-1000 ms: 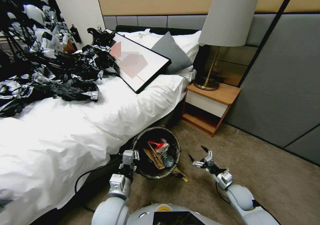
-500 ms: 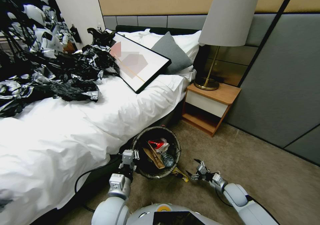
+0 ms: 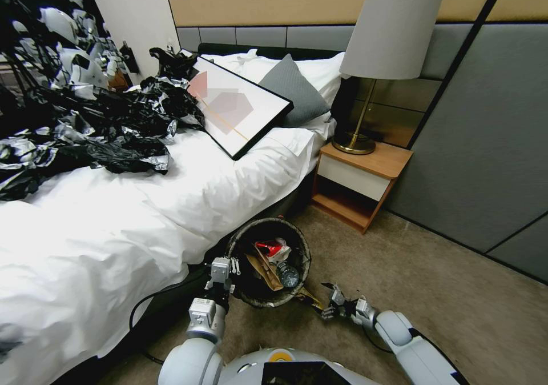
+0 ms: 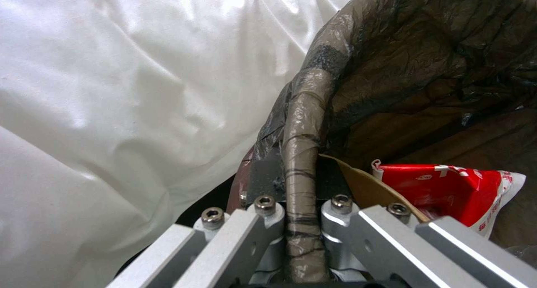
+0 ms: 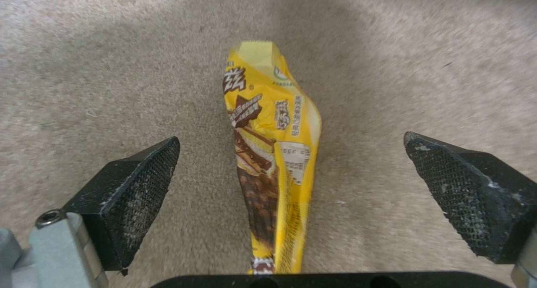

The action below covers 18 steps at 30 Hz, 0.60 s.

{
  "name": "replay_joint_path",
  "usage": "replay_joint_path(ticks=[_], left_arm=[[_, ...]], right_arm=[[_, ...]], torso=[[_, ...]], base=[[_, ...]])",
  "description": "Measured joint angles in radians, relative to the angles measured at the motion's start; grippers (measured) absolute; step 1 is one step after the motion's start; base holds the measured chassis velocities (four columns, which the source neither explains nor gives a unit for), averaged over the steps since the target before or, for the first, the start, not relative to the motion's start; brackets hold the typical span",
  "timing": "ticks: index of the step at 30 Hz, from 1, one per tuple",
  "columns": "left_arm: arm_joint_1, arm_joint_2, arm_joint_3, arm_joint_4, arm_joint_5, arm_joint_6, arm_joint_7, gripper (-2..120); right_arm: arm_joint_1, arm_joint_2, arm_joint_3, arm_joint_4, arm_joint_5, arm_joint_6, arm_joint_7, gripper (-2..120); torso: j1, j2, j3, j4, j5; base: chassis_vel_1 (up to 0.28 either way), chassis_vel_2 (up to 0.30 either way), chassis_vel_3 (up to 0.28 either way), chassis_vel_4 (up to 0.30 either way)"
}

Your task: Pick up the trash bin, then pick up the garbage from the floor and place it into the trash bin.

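The yellow wrapper lies flat on the carpet just beside the bin, between the spread pads of our right end effector. We judge it light, thin, crinkly and slippery, best pinched across its narrow middle. Our left end effector is clamped on the bin's bag-lined rim beside the bed.

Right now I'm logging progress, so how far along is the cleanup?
Done: left gripper clamps the trash bin rim; a red-and-white wrapper and small bottle lie inside. In hand: open right gripper straddles the yellow snack wrapper on the carpet. Left: grasp it, drop it in.
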<state>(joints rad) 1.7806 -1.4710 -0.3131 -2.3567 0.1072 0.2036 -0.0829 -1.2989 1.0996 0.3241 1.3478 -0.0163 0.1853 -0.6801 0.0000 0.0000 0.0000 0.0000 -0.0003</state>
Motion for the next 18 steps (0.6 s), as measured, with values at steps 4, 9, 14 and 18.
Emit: replay_joint_path(ticks=[4, 9, 14, 18], left_arm=[[0.002, -0.002, -0.005, 0.002, 0.001, 0.000, -0.001, 0], [0.002, -0.003, -0.006, 0.003, 0.000, -0.001, -0.001, 0], [0.001, -0.003, -0.004, 0.005, 0.001, -0.001, -0.001, 0], [0.000, -0.003, 0.001, 0.007, 0.002, -0.002, -0.001, 0]], right_arm=[[0.027, 0.038, 0.003, -0.068, -0.014, 0.014, 0.016, 100], [0.045, 0.059, 0.005, -0.122, -0.019, 0.020, 0.025, 100], [0.059, 0.086, 0.007, -0.172, -0.026, 0.030, 0.034, 100], [0.078, 0.110, 0.009, -0.219, -0.040, 0.041, 0.042, 95]], torso=[[0.000, 0.000, 0.000, 0.0001, 0.0002], [0.000, 0.000, 0.000, 0.0000, 0.0001], [0.000, 0.000, 0.000, 0.0000, 0.0002], [0.000, 0.000, 0.000, 0.0000, 0.0004]], base=[[0.000, 0.000, 0.000, 0.000], [0.000, 0.000, 0.000, 0.000], [0.000, 0.000, 0.000, 0.000], [0.000, 0.000, 0.000, 0.000]])
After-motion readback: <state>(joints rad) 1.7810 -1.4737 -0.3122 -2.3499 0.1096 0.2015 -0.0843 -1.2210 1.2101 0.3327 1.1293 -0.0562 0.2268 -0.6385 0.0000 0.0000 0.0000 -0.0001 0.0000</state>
